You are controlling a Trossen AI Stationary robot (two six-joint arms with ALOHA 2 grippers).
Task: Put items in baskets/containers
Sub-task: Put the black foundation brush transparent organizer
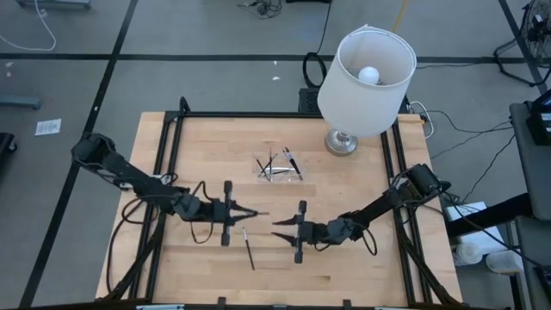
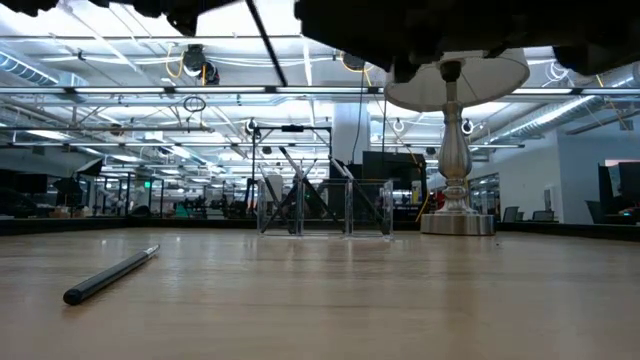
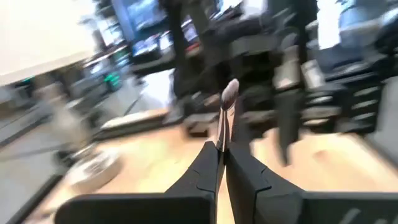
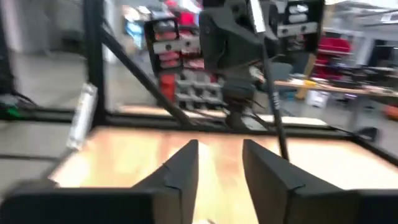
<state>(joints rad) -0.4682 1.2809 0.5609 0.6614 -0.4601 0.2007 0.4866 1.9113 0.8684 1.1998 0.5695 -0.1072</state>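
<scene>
My left gripper [image 1: 261, 213] points level toward the table's right and is shut on a thin dark stick [image 4: 268, 81] with a pale brush end [image 3: 230, 92], held above the table's middle. My right gripper [image 1: 277, 225] faces it close by from the right; it is open [image 4: 221, 146] with nothing between its fingers. Another dark stick [image 1: 248, 248] lies flat on the wood near the front [image 2: 110, 275]. The transparent tray [image 1: 280, 166] stands farther back at the centre with several sticks leaning inside it [image 2: 325, 205]. My left gripper pinches the stick's shaft [image 3: 221, 138] between its two fingertips, a little way from the pale brush end. The fingers come level from the table's left and lie across the stick. The stick stands tilted, lifted clear of the table [image 2: 268, 45].
A lamp with a white shade [image 1: 366, 82] stands on a silvery base [image 1: 342, 142] at the far right, close to the tray. A black frame [image 1: 176, 129] runs along the table's sides and far edge. Bare wood lies between the grippers and the tray.
</scene>
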